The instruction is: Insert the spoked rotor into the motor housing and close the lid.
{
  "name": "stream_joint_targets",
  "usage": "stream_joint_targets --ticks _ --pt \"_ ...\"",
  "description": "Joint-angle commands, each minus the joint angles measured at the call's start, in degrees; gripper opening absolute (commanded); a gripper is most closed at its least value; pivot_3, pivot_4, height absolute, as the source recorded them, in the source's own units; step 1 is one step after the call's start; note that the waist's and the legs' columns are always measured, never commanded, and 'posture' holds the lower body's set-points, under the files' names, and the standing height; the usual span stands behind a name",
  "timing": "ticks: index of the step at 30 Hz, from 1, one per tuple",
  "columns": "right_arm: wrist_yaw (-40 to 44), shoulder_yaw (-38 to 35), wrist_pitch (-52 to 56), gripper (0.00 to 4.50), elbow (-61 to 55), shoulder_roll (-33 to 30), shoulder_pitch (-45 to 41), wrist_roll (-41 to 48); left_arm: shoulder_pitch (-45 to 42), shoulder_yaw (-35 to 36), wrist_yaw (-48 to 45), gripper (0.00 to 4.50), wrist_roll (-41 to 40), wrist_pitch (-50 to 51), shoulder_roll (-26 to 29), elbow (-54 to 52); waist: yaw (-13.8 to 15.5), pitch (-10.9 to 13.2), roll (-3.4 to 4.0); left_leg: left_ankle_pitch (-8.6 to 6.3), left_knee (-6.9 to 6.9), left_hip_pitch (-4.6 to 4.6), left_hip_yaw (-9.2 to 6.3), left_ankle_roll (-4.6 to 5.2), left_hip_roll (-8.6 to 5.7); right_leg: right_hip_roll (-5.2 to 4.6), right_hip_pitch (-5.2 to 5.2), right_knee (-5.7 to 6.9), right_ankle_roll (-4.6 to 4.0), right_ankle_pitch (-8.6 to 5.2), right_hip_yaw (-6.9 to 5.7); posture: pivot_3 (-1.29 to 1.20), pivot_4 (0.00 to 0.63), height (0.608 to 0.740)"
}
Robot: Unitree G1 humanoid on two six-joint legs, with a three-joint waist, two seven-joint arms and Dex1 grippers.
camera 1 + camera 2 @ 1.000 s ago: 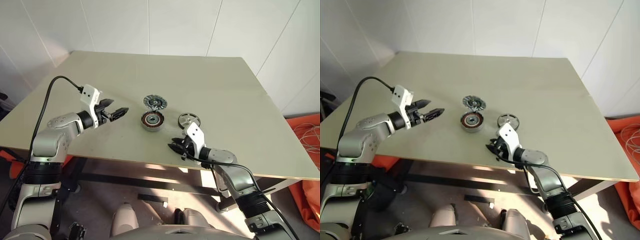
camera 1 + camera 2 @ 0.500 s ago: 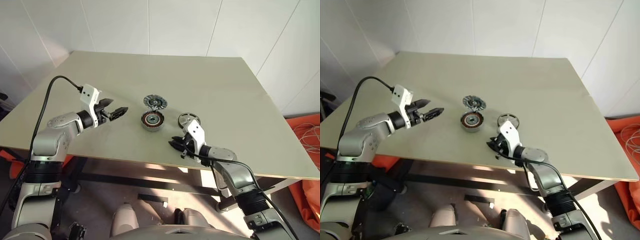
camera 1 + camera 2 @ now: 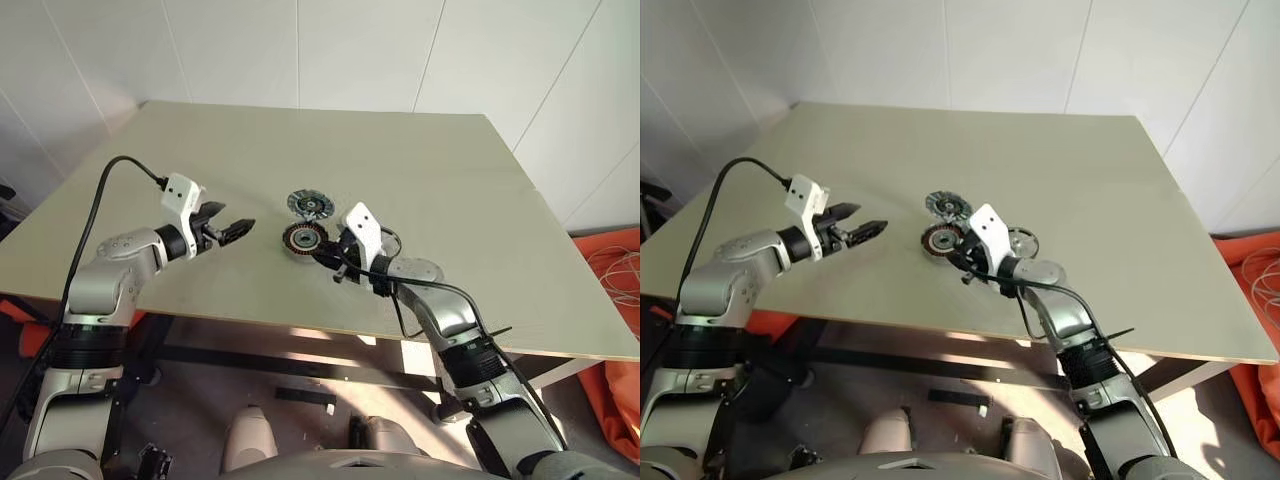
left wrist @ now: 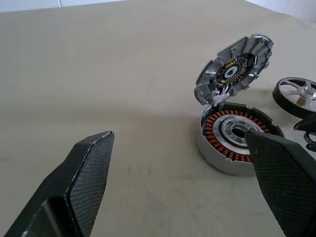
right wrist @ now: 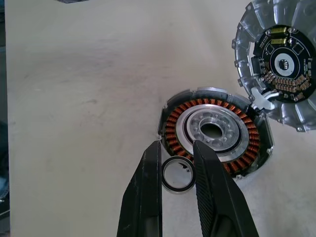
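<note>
Two black tool fingers, thin metal ring, copper-wound housing

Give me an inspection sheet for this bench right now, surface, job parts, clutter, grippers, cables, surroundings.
Surface: beige table, bare apart from the parts.
Motor housing: open, copper windings showing, no rotor inside.
Lid: tilted up at the housing's far edge, circuit side showing.
Spoked rotor: lying on the table beside the housing, not inserted.
Clutter: small dark ring, held.
Left gripper: open, empty, off to the housing's left.
Right gripper: shut on the small dark ring, just in front of the housing.
Cables: black cable looping over the left arm; another along the right arm.
Surroundings: white panelled walls; orange fabric right of the table.
</note>
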Motion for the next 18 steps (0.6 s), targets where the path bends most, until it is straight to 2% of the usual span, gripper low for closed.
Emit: stream_joint_targets --ticks 1,10,18 --pt "0.01 0.41 -2.34 0.60 3.42 0.54 -4.08 -1.68 -0.47 1.19 0.27 4.50 -0.13 -0.82 0.45 -2.18 0.02 0.00 0.00 0.00 0.01 0.00 0.00 0.00 0.00 0.00 0.00 0.00 -0.03 0.01 0.00 0.00 0.000 0.740" --pt "1.72 2.07 -5.60 0.60 12.31 2.99 -10.09 -3.83 0.72 3.33 0.70 4.50 -2.54 2.18 0.47 -3.84 -0.13 0.00 0.00 0.00 0.00 -0.03 0.00 0.00 0.01 0.01 -0.03 0.01 -0.11 0.06 0.00 0.00 0.000 0.740" --pt "3.24 2.43 -11.77 0.60 22.70 6.66 -16.08 -5.89 1.82 5.42 0.70 4.50 -7.18 10.45 1.99 -6.89 -0.20 0.00 0.00 0.00 0.02 -0.04 0.00 0.00 0.02 0.01 -0.06 0.05 -0.13 0.07 0.00 0.00 0.000 0.740"
